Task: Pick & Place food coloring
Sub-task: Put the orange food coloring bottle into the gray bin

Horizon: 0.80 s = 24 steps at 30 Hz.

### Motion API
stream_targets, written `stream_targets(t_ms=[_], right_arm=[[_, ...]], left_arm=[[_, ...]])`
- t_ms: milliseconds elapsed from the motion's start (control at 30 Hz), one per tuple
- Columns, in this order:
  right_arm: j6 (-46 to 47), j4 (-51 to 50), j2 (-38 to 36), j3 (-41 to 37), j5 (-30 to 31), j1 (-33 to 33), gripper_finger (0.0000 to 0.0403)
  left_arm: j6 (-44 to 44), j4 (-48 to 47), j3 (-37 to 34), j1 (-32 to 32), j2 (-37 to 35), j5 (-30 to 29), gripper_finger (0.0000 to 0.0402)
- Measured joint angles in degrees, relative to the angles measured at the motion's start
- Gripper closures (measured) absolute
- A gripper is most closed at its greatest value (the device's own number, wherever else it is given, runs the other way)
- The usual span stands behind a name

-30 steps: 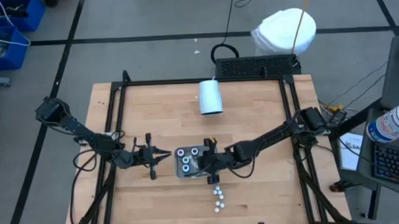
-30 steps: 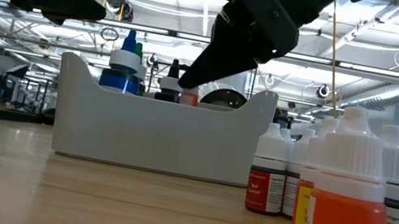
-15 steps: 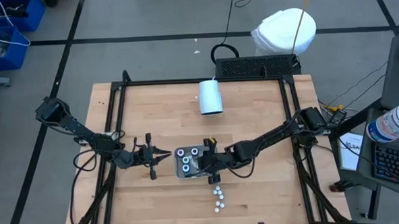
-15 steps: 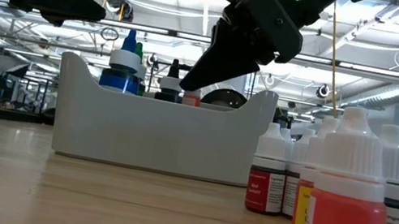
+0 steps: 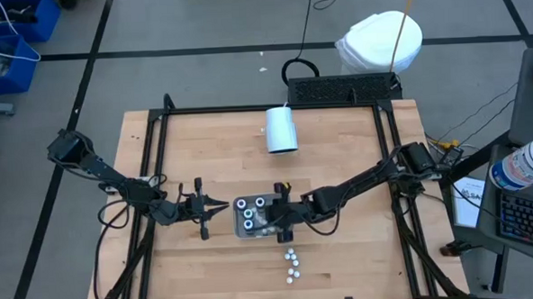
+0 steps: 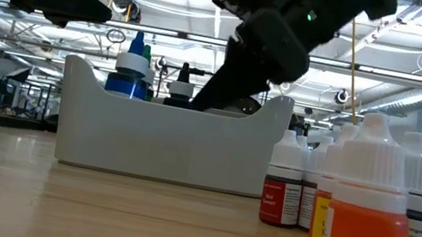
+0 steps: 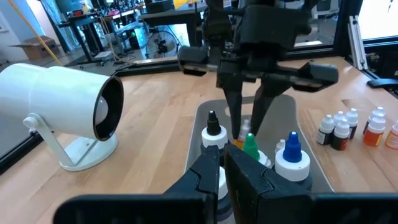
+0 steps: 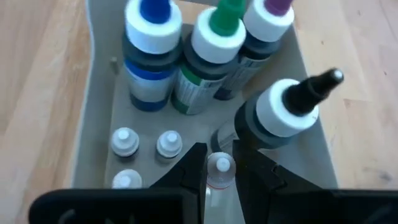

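A grey tray [image 5: 243,230] holds three wide bottles with a blue [image 8: 152,37], a green [image 8: 217,43] and a purple top [image 8: 267,25], a black-tipped one [image 8: 289,106] and small white-capped ones [image 8: 124,142]. Several small bottles [image 5: 291,261] stand on the table near the tray's right near corner. My right gripper [image 5: 281,223] reaches down into the tray's right part, shut on a small red bottle [image 8: 219,177]. My left gripper [image 5: 210,206] hovers shut just left of the tray. My right gripper pinches the small red bottle at its white cap [image 8: 220,165] between its two fingers [image 8: 194,163], coming from above and slanting from the table's right. The bottle stands upright inside the tray, beside the black-tipped bottle. Whether its bottom rests on the tray floor is hidden.
A large white lamp stands on its base near the table's far edge. A black frame [image 5: 159,154] runs round the wooden table. Bare wood lies between the lamp and the tray. The loose small bottles [image 6: 352,205] stand close in front of the low camera.
My right gripper has gone down into the tray with the small red bottle. In the low view the bottle's red part has sunk behind the tray's wall. The left arm has kept still.
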Motion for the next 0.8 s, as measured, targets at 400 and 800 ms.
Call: stream_targets(t_ms=[400, 800], right_arm=[[1.31, 7.7, -0.02, -4.48, -3.55, 0.03, 0.0351], [0.91, 8.82, 0.0, -4.46, -4.57, 0.35, 0.0351]], left_arm=[[-0.01, 0.0, 0.0, 0.01, 0.01, -0.02, 0.0369], [-0.07, 0.02, 0.0, -0.01, 0.0, -0.07, 0.0369]])
